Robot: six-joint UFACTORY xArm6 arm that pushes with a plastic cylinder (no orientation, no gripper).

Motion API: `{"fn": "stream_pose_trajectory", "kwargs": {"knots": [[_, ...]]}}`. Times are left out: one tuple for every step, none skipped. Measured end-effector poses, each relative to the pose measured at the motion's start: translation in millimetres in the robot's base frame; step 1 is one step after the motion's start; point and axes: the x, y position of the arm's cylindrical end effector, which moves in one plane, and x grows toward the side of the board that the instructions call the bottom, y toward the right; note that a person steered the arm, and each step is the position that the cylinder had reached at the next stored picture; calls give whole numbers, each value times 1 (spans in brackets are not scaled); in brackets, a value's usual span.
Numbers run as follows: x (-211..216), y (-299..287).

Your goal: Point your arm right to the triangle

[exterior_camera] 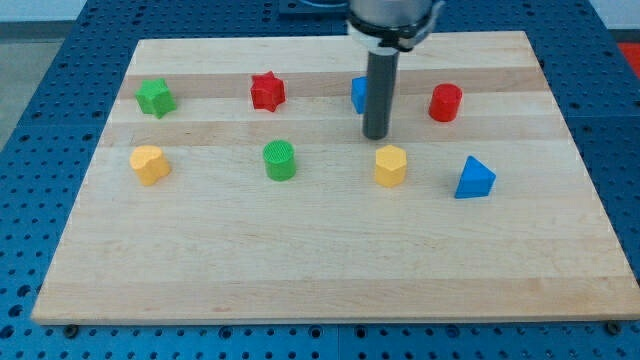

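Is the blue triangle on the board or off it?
On: the blue triangle sits fully on the wooden board, right of my tip.

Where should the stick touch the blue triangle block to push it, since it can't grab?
No gripping here; my tip can only push. The blue triangle lies toward the view's lower right of my tip, past the yellow block. Probably best to touch its flat left face, low down, coming from the view's left; its pointed top would likely slip aside.

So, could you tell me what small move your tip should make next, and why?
Probably slide my tip toward the view's right and slightly down, to the blue triangle. My tip sits just behind the yellow block, so keeping behind it for now should avoid nudging it.
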Motion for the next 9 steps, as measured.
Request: {"fn": "stream_pose_trajectory", "kwargs": {"knots": [[0,-9],[49,-9],[89,-9],[89,-2],[89,56],[89,122],[89,126],[89,87],[92,14]]}}
